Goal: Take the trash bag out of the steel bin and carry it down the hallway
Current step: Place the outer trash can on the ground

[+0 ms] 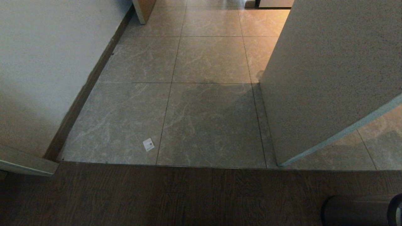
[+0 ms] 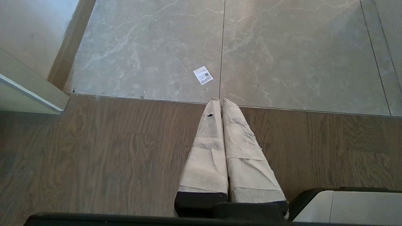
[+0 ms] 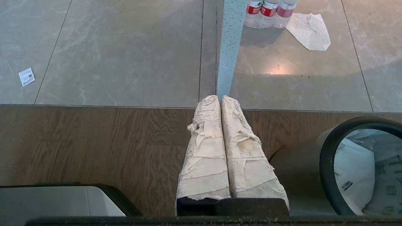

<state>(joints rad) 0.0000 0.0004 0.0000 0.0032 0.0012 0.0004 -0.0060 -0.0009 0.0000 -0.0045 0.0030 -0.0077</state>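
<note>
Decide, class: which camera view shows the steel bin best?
The right wrist view: the steel bin shows its dark wall, its black rim and the trash bag inside. The head view catches only its wall and rim at the frame's lower right corner. The left wrist view shows nothing of it.

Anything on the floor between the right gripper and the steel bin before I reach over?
Nothing: in the right wrist view only bare wood floor separates the shut right gripper from the steel bin, trash bag still inside.

Tape-wrapped beige fingers [image 2: 216,150], black bases
</note>
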